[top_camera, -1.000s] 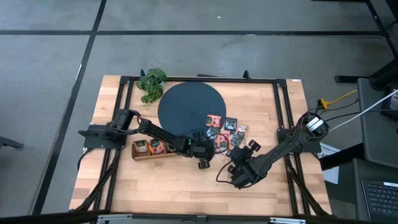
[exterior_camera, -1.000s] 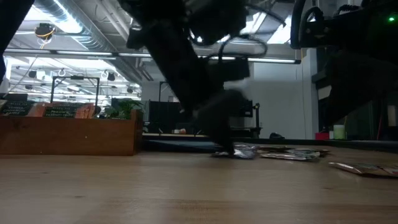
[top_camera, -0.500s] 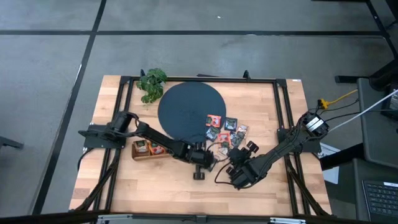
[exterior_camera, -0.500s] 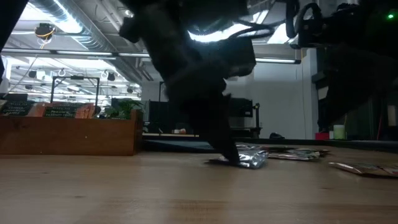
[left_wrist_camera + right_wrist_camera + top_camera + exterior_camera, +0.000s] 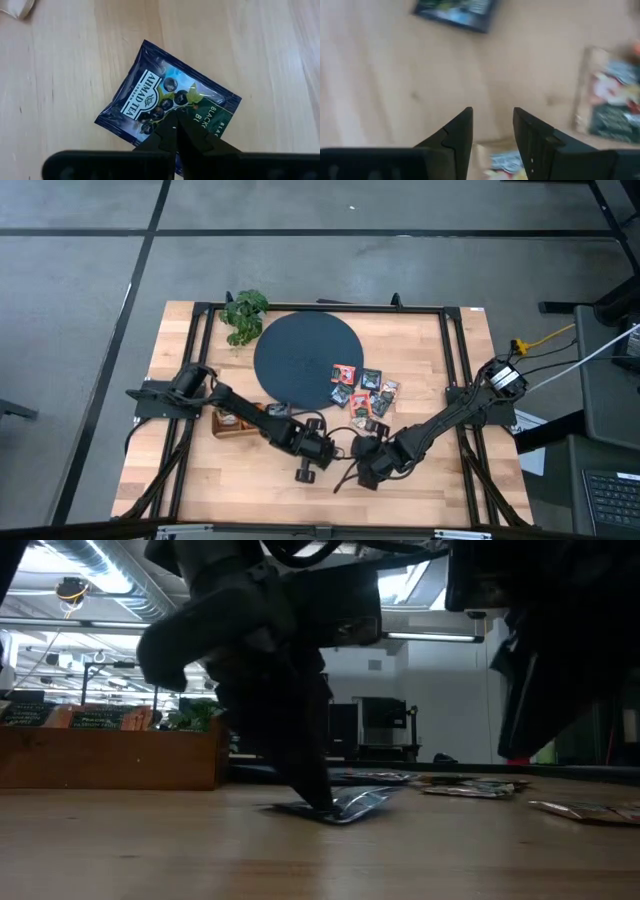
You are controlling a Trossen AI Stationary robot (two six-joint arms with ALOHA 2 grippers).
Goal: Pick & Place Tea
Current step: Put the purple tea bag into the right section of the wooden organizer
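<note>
through my left wrist camera i see the left gripper (image 5: 176, 131) with its two dark fingers (image 5: 162, 139) pressed together, tips meeting with no gap between them. they sit on the near edge of a tea sachet (image 5: 167, 104), a flat square packet in dark blue with a white label that reads ahmad tea london, a picture of dark berries and green leaves, and a green corner with pale lettering. the sachet lies tilted, one corner pointing away from me, flat on the light wooden table (image 5: 75, 70). in the far corner of the view i catch a pale scrap (image 5: 17, 7), well apart from the sachet.
</note>
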